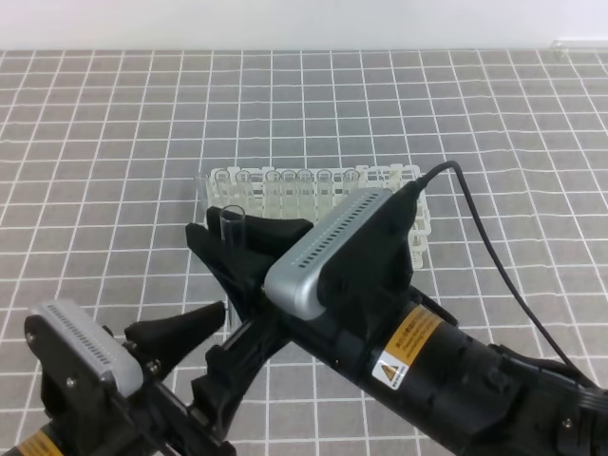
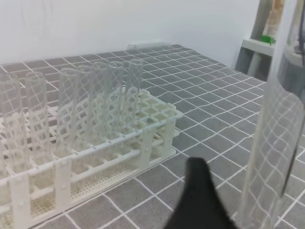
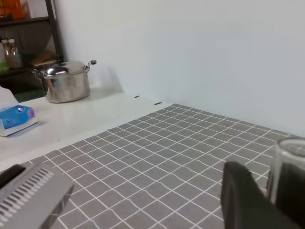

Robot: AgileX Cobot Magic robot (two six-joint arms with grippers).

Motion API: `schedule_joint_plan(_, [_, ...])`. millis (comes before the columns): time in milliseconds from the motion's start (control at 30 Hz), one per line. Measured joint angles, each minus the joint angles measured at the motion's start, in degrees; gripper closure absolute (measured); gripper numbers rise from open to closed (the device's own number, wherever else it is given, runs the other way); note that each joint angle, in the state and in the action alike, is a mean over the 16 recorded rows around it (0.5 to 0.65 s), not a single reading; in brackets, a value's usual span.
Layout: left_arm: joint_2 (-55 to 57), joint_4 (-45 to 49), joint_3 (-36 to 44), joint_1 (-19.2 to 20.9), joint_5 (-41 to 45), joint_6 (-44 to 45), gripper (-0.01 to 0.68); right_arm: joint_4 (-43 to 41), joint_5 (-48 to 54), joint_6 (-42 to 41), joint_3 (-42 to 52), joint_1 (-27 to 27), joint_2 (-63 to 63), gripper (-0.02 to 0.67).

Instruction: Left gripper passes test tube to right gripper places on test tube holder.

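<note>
black fingers of the right gripper (image 1: 231, 249) stand on either side of the test tube (image 1: 231, 224), clamped on it just under its open round rim. the tube stands upright, rim up, poking out above the fingertips, just in front of the left end of the test tube holder (image 1: 408, 177). in the right wrist view the clear rim (image 3: 290, 162) sits between two dark fingers (image 3: 243, 198) at the lower right edge.

below and to the left, the left gripper (image 1: 204, 332) has its two black fingers apart: one points right toward the tube's lower part, the other lies lower, under the right arm. whether either one touches the glass cannot be told from the high view. in the left wrist view the tube (image 2: 274, 143) fills the right side as a tall clear column, with one black fingertip (image 2: 198, 191) beside it at the bottom.

behind the fingers, the right gripper's silver-grey housing with its row of dots slants across the middle of the high view, then a black body with a yellow warning sticker and a black cable looping off to the right.

the white holder stands on the grey tiled mat (image 1: 114, 142), with a row of clear tubes (image 2: 102, 102) upright along its far side. off the mat, the right wrist view shows a steel pot (image 3: 65, 82) with a lid on a white counter, and a blue pack (image 3: 16, 117) near it.
</note>
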Motion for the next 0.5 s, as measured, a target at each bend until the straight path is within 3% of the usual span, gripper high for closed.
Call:
schedule_joint_plan(300, [-5.2,-0.1,-0.1,0.0,2.4,-1.5,0.648,8.1,4.9,-7.8,0.0,-0.1,-3.0,0.640])
schedule_joint_plan(500, [-15.5,1.0,-0.1,0.0,11.0,-2.4,0.665,15.3,10.2,-15.9,0.0,-0.1,-6.6,0.640])
